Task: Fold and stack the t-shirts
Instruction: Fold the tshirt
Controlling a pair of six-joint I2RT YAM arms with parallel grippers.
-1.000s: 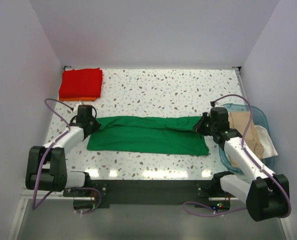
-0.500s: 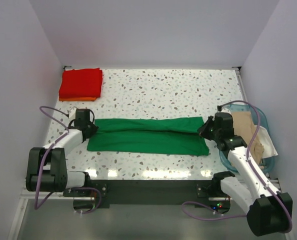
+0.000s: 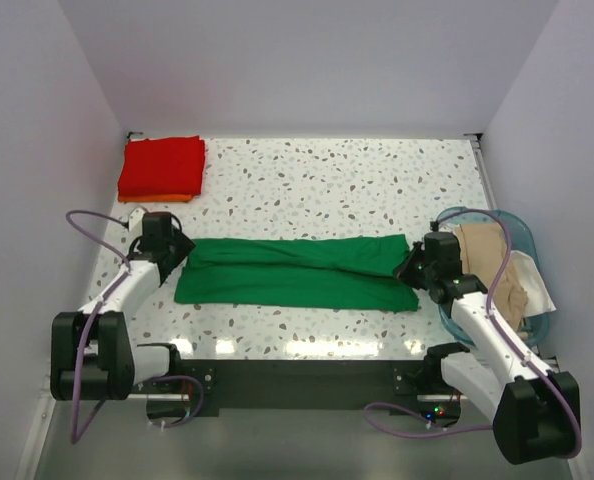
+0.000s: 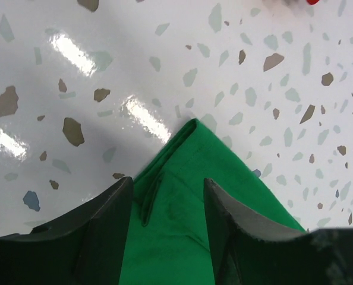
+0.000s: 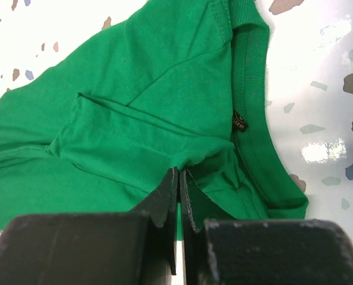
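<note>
Bright green t-shirt (image 3: 297, 272) at centre — red t-shirt (image 3: 162, 166) over an orange one (image 3: 157, 198) at ten o'clock; white table (image 3: 327, 180) speckled grey-brown.

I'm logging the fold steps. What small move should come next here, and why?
Probably lower the left gripper and close it on the cloth: the right gripper's jaws pinch one end of the green t-shirt, while the left gripper stands open over the other end, lying flat.

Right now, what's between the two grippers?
The green shirt lies flat on the table, stretching from the left gripper to the right gripper. The top view shows it.
</note>
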